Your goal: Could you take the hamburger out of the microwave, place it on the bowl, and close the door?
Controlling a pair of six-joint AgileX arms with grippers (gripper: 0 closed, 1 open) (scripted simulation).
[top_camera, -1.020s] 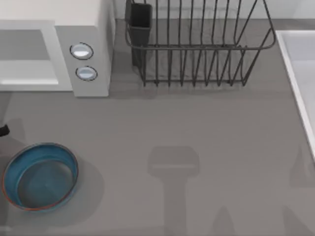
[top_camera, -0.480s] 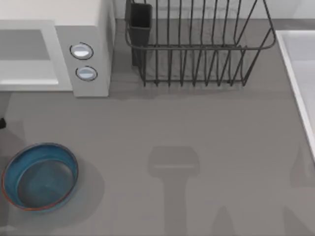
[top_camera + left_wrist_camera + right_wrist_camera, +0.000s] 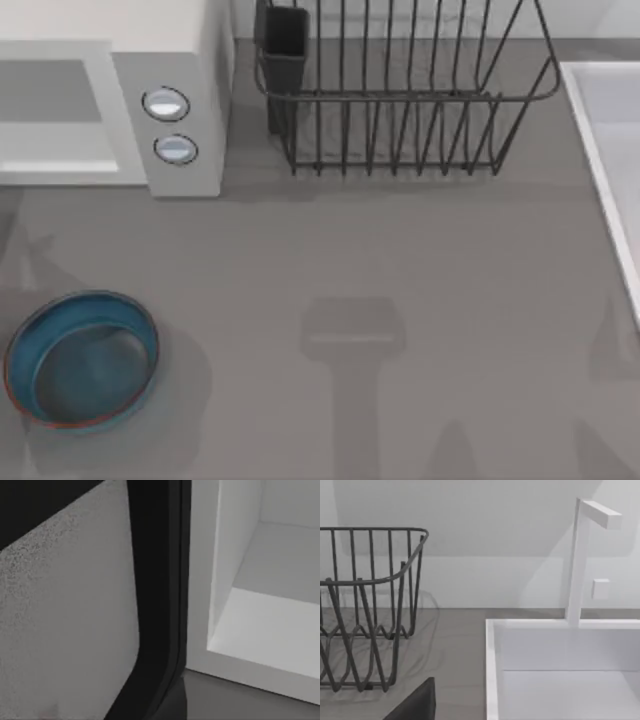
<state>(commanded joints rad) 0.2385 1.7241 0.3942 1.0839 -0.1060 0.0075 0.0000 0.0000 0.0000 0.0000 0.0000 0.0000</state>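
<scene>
- I cannot tell if the left tool or the right tool is apart or together.
- The left wrist view is close to the door (image 3: 60,630), a flat panel with a dark frame and a grey speckled window. It stands swung open, just beside the pale cavity (image 3: 280,630) of the microwave.
- The right wrist view looks at the dark wire dish rack (image 3: 365,605), the white sink (image 3: 492,680) and a thin white tap (image 3: 577,565). A dark slanted piece (image 3: 417,702) pokes in at the edge, and I cannot tell what it is.
- The top view shows more: the big white boxy microwave (image 3: 170,60) at the back left of the grey table (image 3: 400,250), with two round silver-blue buttons (image 3: 165,103).
- The round blue bowl (image 3: 150,330) with a reddish-brown rim sits at the front left, well apart from the microwave.
- I cannot tell where the hamburger is.
</scene>
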